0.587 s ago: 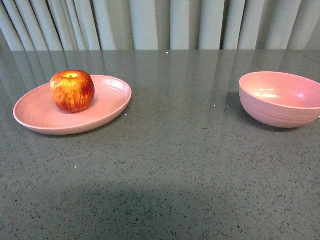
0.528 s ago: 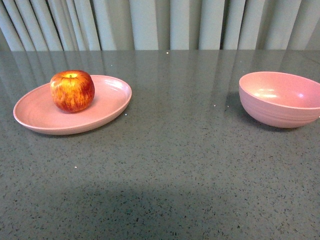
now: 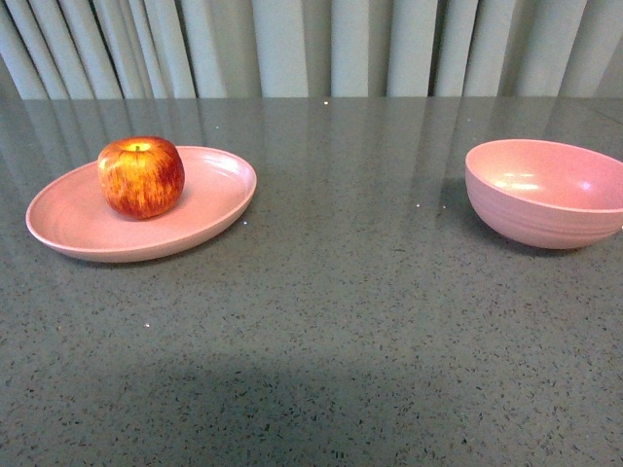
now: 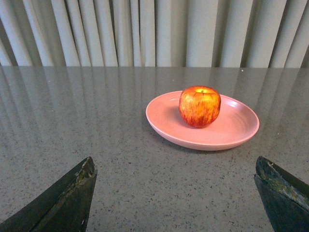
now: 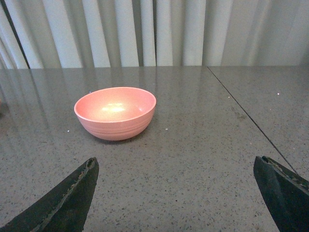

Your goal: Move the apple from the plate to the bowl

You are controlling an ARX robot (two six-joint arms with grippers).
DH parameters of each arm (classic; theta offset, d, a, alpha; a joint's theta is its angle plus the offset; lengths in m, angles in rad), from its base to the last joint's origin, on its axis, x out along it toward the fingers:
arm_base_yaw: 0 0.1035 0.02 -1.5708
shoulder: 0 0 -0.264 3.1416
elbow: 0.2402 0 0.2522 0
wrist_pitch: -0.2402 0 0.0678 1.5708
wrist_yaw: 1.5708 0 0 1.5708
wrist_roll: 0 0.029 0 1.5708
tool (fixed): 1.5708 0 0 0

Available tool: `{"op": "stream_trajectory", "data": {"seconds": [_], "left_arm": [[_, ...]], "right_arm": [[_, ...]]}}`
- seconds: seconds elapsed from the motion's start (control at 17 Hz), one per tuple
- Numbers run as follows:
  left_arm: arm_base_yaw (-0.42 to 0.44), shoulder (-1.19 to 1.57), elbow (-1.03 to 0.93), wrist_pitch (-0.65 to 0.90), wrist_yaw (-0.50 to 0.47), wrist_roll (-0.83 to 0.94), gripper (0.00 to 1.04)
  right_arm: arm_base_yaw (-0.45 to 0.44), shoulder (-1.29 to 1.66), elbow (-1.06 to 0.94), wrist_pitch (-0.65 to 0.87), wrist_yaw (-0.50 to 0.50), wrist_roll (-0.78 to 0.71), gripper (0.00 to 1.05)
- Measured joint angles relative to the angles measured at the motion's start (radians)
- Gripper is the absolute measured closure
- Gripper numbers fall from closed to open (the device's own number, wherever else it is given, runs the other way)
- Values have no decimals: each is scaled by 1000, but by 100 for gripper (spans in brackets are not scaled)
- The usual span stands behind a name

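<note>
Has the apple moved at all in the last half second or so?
No. In the front view the apple sits at the same spot on the back left part of the plate, just as before, and the bowl is empty.

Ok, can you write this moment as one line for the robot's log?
apple: on plate | bowl: empty | left pincer: open, facing apple | right pincer: open, facing bowl | pickup: not yet done
</note>
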Motion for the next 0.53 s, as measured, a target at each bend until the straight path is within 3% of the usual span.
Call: {"op": "stream_trajectory", "data": {"seconds": [0.53], "left_arm": [[0,0,0,0,0,0,7]], "right_arm": [[0,0,0,0,0,0,7]]}}
